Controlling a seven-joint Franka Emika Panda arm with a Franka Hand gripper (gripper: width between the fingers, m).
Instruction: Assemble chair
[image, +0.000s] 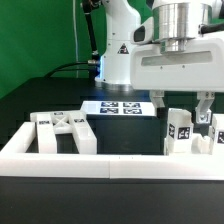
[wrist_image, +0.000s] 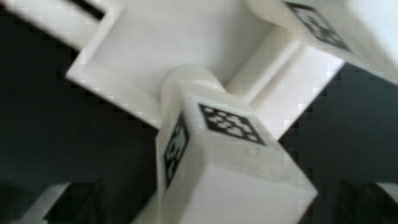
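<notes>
The gripper (image: 180, 108) is hanging, jaws spread apart, above a tagged square post (image: 178, 130); a frame piece (image: 60, 127) is lying on the worktop (image: 25, 100).

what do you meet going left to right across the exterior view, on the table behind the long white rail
frame piece → marker board → upright tagged post → white part at the right edge

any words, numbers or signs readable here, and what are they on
No readable words or numbers.
A warning triangle sticker on the robot base: symbol too small to read.
Black-and-white square tags on the marker board and the chair post: patterns, not text.
</notes>
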